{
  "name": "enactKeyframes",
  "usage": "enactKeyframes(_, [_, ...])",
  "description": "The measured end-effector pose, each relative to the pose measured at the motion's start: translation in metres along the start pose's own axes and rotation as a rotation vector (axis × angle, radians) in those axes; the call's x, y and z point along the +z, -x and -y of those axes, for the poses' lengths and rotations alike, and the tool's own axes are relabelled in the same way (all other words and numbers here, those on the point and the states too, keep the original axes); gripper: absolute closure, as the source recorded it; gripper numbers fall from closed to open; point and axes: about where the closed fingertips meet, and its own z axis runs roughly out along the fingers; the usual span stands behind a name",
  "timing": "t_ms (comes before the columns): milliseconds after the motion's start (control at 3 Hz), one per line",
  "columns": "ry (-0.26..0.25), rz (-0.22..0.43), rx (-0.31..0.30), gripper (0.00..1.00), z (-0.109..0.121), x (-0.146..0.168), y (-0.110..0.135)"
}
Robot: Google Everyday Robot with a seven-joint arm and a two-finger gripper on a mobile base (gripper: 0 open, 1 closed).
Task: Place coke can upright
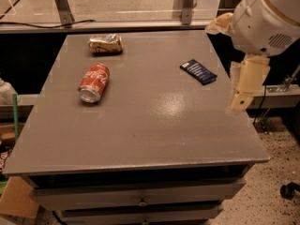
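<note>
Camera view: coke can (94,82) is seen lying on its side at the left of the table (154,125), just in front of the snack packet (106,43). The gripper (243,86) is held off the right edge, well apart from the can. It is fully open, and nothing is seen in its grasp. The can is best grasped across its body, then tipped up.

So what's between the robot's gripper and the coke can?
A dark blue packet on the tabletop, per the camera view: gripper at the right edge, coke can lying left.

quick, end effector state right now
end effector: by the right edge of the table, away from the coke can lying on its side; fully open
</note>
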Motion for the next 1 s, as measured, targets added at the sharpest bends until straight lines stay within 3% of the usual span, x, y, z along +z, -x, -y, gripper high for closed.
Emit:
enactKeyframes(333, [0.004,0.066,-0.181,0.0,0.0006,0.017,0.0475])
enactKeyframes(667, [0.004,0.066,-0.182,0.0,0.0006,0.017,0.0476])
enactKeyframes(1000, [-0.014,0.064,-0.274,0.0,0.0051,0.0202,0.0548])
